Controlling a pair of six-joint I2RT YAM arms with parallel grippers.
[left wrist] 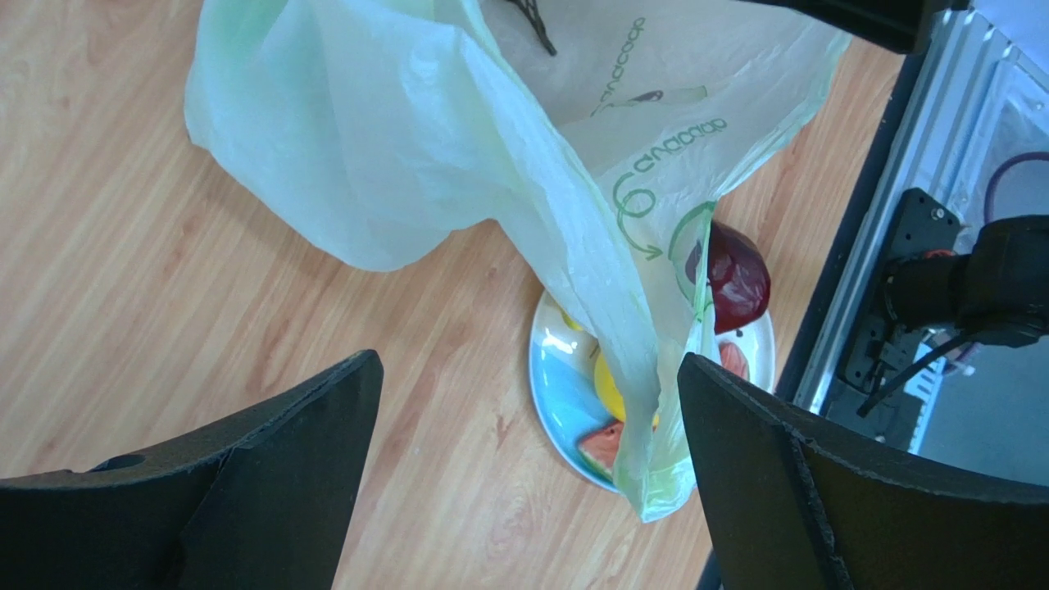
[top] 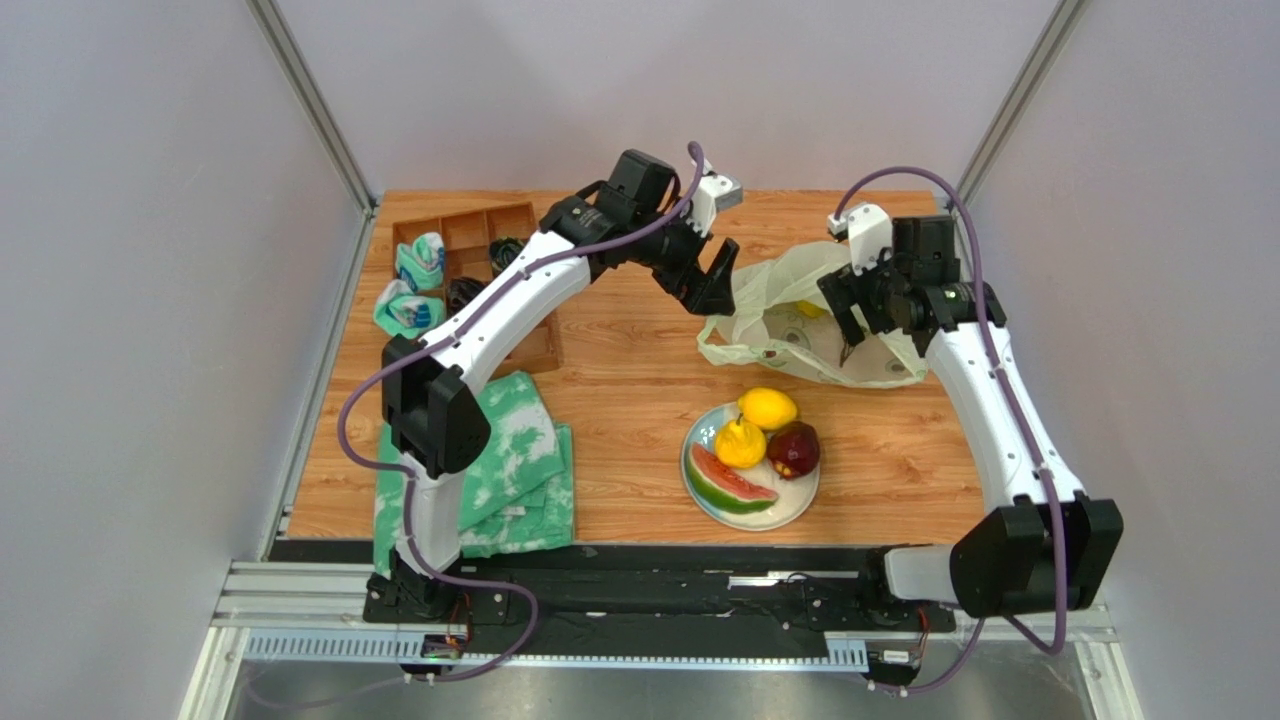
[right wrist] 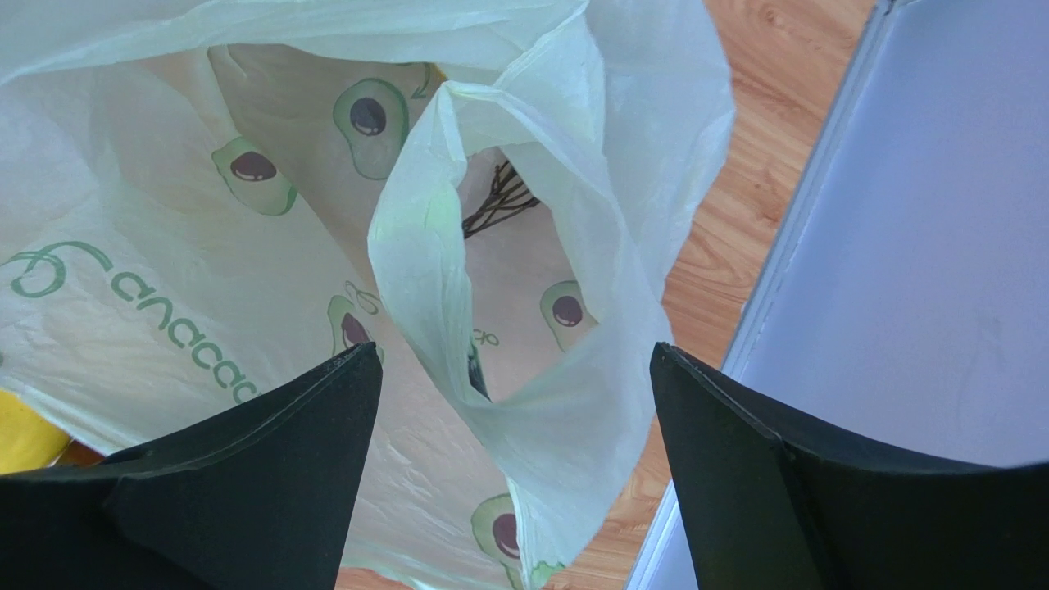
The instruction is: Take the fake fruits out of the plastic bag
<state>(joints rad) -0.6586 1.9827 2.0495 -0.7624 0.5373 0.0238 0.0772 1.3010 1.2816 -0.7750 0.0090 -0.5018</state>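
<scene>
Nearside of the wide-spread left tool (left wrist: 527, 363) and right tool (right wrist: 515, 350), four fake fruits (top: 768, 408) share one plate (top: 793, 495). One plastic bag (top: 766, 285) half-hides a fifth.

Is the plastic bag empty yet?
Not empty: a yellow fruit shows through the plastic bag, and dark stems lie inside.
</scene>
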